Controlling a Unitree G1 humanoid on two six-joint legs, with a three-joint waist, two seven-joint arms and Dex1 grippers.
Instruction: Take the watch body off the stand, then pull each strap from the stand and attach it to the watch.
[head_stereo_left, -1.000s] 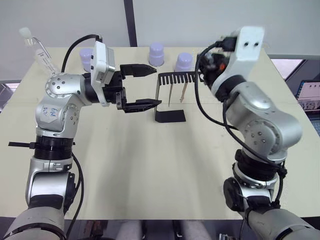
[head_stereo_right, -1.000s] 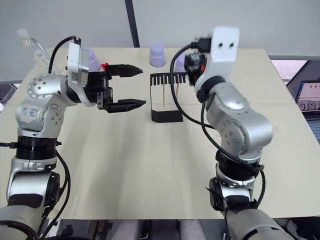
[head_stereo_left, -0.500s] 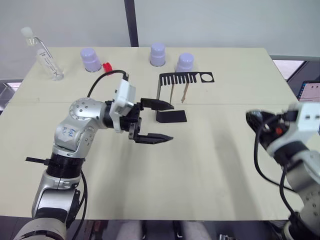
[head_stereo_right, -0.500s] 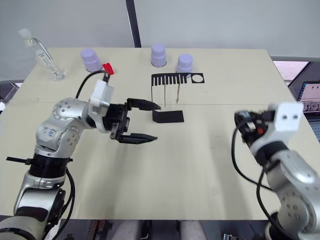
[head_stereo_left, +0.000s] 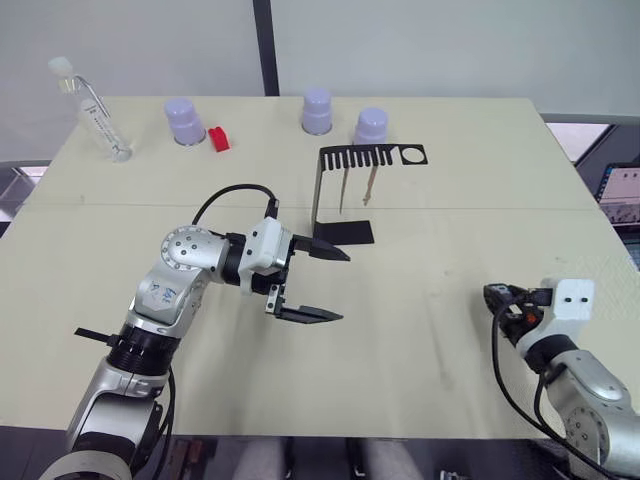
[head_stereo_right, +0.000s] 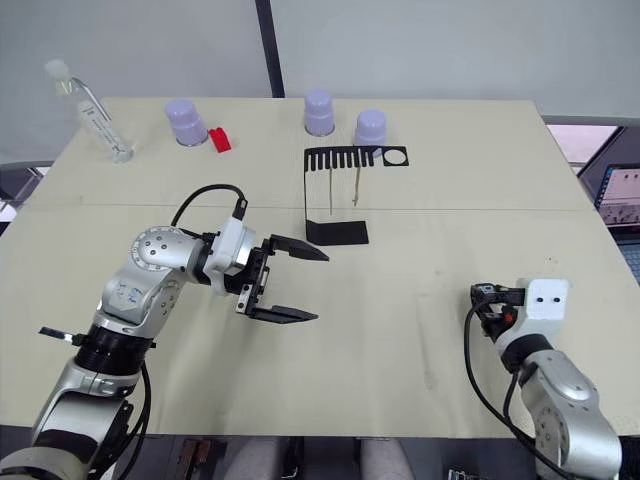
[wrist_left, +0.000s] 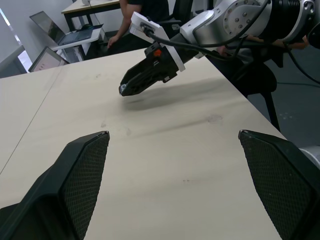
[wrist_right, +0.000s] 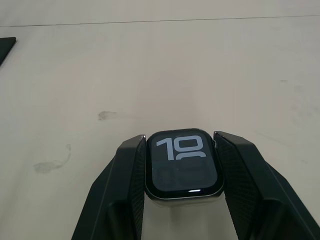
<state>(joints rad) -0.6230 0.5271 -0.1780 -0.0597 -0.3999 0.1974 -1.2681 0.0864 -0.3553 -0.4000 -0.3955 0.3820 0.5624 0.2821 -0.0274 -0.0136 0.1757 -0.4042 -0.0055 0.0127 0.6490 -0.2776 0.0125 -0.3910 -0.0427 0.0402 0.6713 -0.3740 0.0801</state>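
You are looking at just one readable marking: the watch body (wrist_right: 183, 165), sitting clamped between the two fingers of the right gripper (wrist_right: 183, 187), is showing a large white "10" on the upper half of its dark glossy screen. Below those digits the screen is reflecting only faint shapes that you cannot read. The white wrist housings, the stand (head_stereo_left: 345, 192), the three lavender caps at the far side of the table (head_stereo_left: 420, 330) and the clear bottle are carrying no legible text.
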